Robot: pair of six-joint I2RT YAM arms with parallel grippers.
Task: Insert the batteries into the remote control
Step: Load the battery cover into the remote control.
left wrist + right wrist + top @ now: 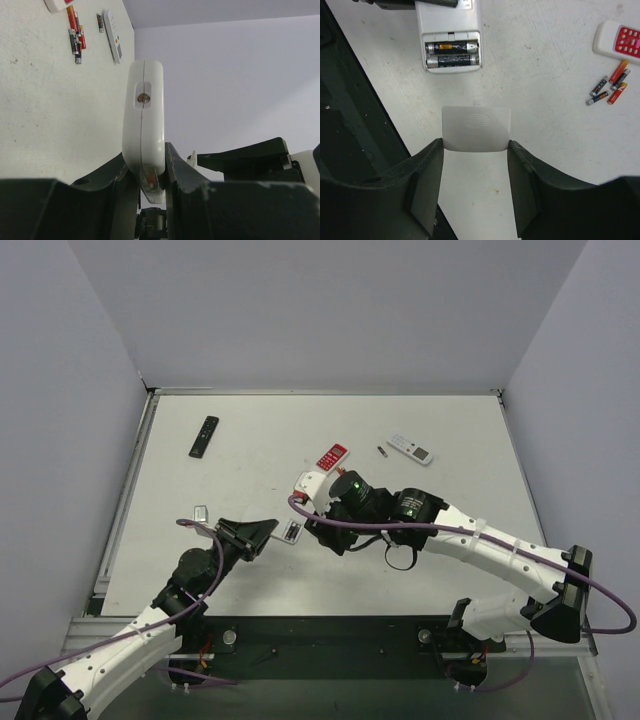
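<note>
Straight ahead of my right pincer (476, 145), which pinches the cover (476, 129), the remote (451, 30) points lengthwise away with both batteries (452, 54) seated. My left pincer (149, 167) clamps its far end.

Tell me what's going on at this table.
The left gripper clamps the white remote control. Two batteries sit in its open compartment. The right gripper holds the battery cover just short of that compartment, not yet fitted. Several spare batteries lie beside a red-and-white remote.
</note>
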